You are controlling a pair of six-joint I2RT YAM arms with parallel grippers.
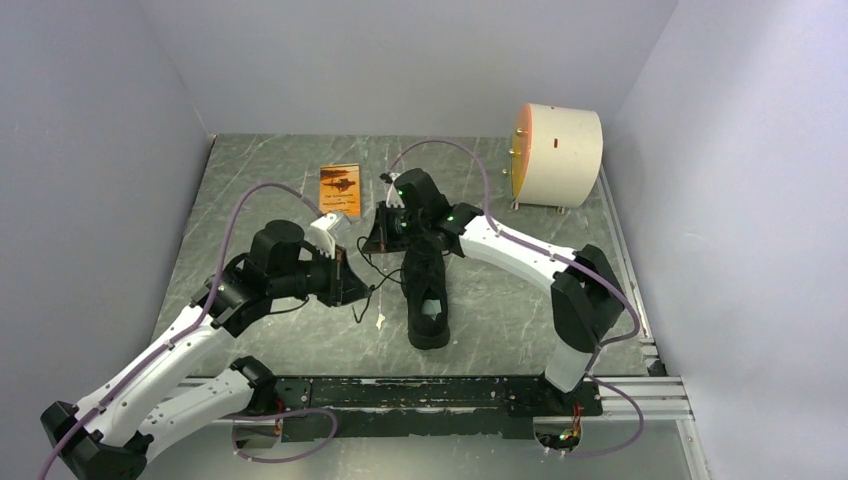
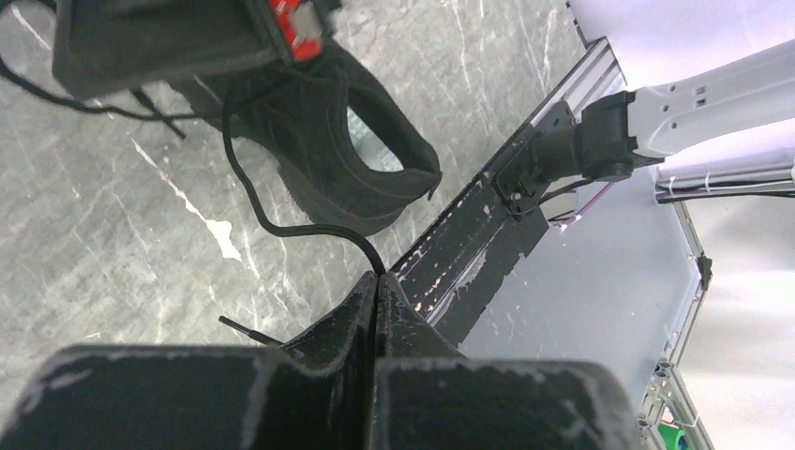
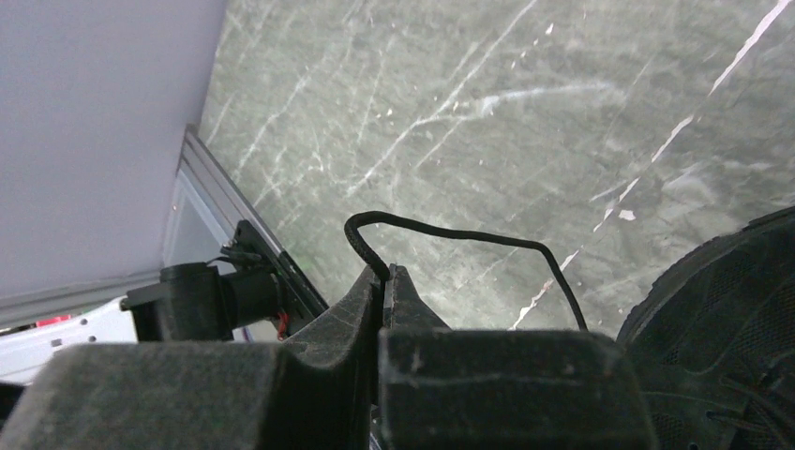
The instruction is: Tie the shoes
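Knotting looks under way: your left gripper (image 2: 377,281) pinches one black lace (image 2: 281,228), your right gripper (image 3: 384,277) pinches the other lace (image 3: 450,232), with the sneaker (image 1: 428,290) lying mid-way across the table (image 1: 490,320). Next, open the right gripper to let go of its lace while the left keeps hold.

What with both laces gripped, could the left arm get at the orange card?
Likely not: the left arm has its jaws shut on a lace, so they must let go first; nothing blocks the orange card.

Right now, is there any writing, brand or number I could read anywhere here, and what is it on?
None can be read.
Orange card: dark print, too small to read.
Red tag: white marks, blurred.
Shoe: no brand shows.
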